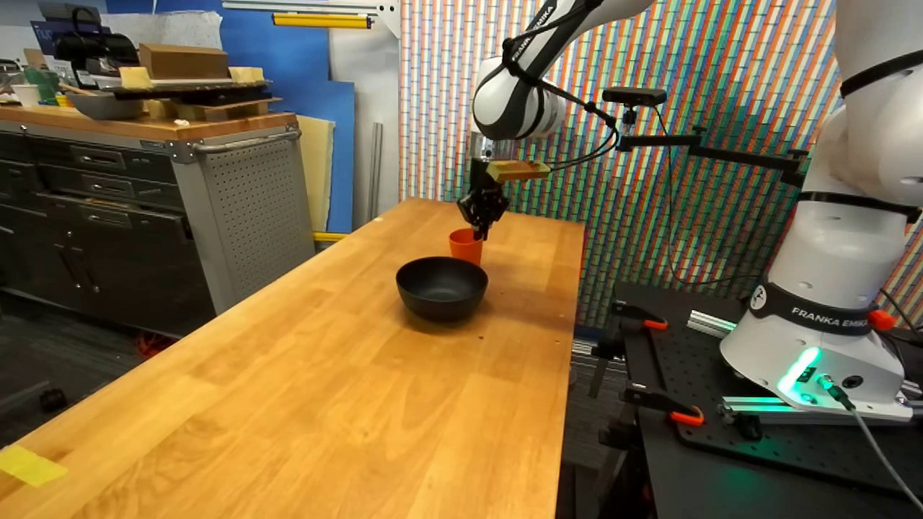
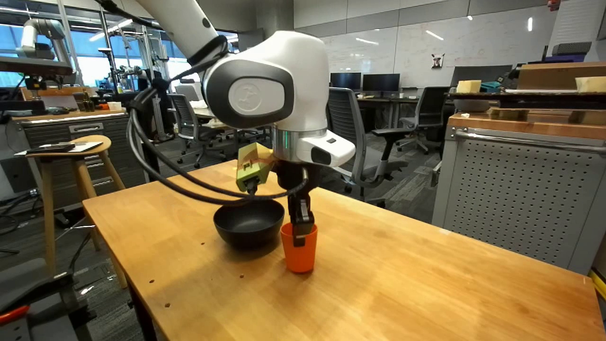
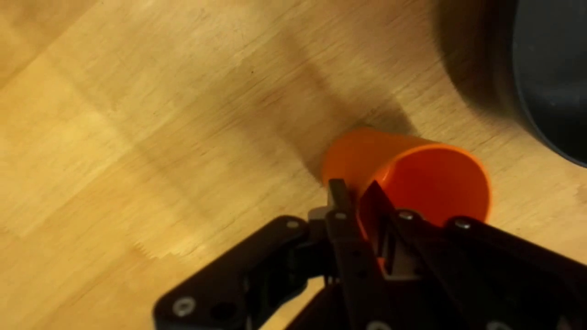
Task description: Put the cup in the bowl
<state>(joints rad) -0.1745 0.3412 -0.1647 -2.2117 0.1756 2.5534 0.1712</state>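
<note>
The orange-red cup [image 1: 464, 253] stands upright on the wooden table in both exterior views [image 2: 300, 259]. The black bowl [image 1: 441, 295] stands close beside it on the table, and nothing shows inside it. In the wrist view the cup [image 3: 438, 178] opens toward me, and part of the bowl [image 3: 555, 78] shows at the upper right. My gripper [image 3: 356, 189] points down at the cup's rim. One finger is inside the cup and one outside, with the thin wall between them. The gripper [image 2: 301, 234] hides part of the rim in an exterior view.
The wooden table [image 1: 346, 389] carries the cup and bowl. A piece of yellow tape [image 1: 30, 465] is at its near corner. A grey cabinet [image 1: 245, 184] stands past its long edge. Cables [image 2: 189, 187] loop down from my wrist above the bowl.
</note>
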